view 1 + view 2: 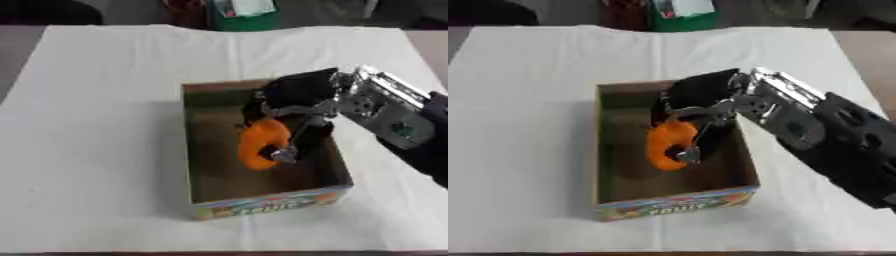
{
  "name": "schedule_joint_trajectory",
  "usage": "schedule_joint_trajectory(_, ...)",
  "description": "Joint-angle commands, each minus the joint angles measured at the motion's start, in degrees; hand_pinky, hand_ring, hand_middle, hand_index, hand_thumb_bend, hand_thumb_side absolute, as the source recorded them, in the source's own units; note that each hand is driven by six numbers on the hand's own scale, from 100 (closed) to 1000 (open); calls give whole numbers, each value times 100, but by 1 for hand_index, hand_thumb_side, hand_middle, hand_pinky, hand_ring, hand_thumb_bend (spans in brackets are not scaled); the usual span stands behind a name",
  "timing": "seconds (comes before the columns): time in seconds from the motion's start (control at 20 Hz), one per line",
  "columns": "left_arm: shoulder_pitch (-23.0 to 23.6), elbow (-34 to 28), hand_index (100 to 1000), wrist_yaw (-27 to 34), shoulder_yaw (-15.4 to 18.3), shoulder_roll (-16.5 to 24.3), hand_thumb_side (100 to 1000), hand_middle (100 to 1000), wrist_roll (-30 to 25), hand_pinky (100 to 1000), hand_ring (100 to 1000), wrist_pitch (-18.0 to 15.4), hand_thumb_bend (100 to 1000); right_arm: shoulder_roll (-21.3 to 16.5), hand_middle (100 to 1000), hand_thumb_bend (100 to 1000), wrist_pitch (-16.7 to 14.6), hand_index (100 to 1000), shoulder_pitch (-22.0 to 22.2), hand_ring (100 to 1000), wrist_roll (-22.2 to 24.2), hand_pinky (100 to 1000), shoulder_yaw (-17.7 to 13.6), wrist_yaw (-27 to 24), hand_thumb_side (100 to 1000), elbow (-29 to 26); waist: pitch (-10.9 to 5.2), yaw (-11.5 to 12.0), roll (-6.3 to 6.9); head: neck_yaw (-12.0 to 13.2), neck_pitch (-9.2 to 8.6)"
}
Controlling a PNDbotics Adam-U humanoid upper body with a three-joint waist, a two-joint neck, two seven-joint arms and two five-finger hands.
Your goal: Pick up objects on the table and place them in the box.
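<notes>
item: my right hand (293,107), centre-right of the frame, arm entering from the right edge. black palm with silver wrist joint; fingers curled down and closed around the orange object (262,144).

item: orange object, rounded, somewhat elongated, hanging below my palm at frame centre. it sits over the open box (197,165), inside the line of its walls; whether it touches the box floor i cannot tell. a silver fingertip (282,155) presses its lower right side.

item: box, cardboard, open top, brown interior, centre of frame and slightly askew. near wall at lower centre carries a colourful printed band with yellow lettering i cannot read. my hand reaches in over its upper right corner.

item: table (96,125), covered in white cloth, filling most of the frame around the box.

item: green container (241,17), top centre, beyond the far edge of the cloth.

my left hand shows in neither view.
</notes>
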Motion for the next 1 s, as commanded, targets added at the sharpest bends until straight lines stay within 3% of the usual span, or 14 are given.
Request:
schedule_joint_trajectory(0.05, -48, -98, 716, -1, -12, 153, 783, 602, -28, 411, 554, 4, 100, 21, 624, 100, -153, 746, -124, 800, -84, 728, -17, 302, 427, 224, -71, 24, 6, -40, -101)
schedule_joint_trajectory(0.25, -69, -98, 715, 4, -4, 135, 781, 602, -30, 410, 554, 4, 100, 171, 691, 100, -306, 805, -94, 828, -135, 764, 17, 585, 602, 576, -44, 68, -6, -64, -133)
schedule_joint_trajectory(0.5, -78, -98, 715, 9, -1, 110, 782, 601, -31, 410, 554, 11, 100, 231, 849, 100, -613, 948, -82, 923, 97, 833, 59, 818, 614, 715, -23, 95, -6, -83, -118)
schedule_joint_trajectory(0.7, -78, -98, 715, 16, 2, 89, 781, 601, -33, 410, 554, 15, 100, 260, 926, 417, -724, 1000, -58, 972, 453, 884, 28, 940, 603, 841, -8, 97, 9, -111, -92)
schedule_joint_trajectory(0.85, -77, -98, 715, 20, 2, 79, 781, 601, -33, 410, 555, 20, 100, 252, 949, 543, -700, 1000, -86, 985, 691, 893, -55, 945, 582, 804, -10, 82, 19, -117, -79)
schedule_joint_trajectory(0.9, -77, -98, 715, 20, 0, 78, 781, 601, -36, 410, 555, 22, 100, 243, 949, 543, -684, 1000, -97, 985, 743, 893, -94, 934, 582, 745, -12, 78, 22, -116, -77)
schedule_joint_trajectory(0.95, -76, -98, 715, 20, 1, 74, 781, 601, -37, 410, 555, 22, 100, 237, 956, 647, -662, 1000, -112, 988, 785, 891, -142, 928, 570, 676, -14, 77, 30, -115, -74)
schedule_joint_trajectory(1.0, -77, -98, 715, 21, 1, 71, 781, 601, -36, 410, 555, 21, 100, 229, 956, 654, -642, 1000, -121, 988, 825, 891, -191, 921, 569, 605, -16, 74, 37, -115, -72)
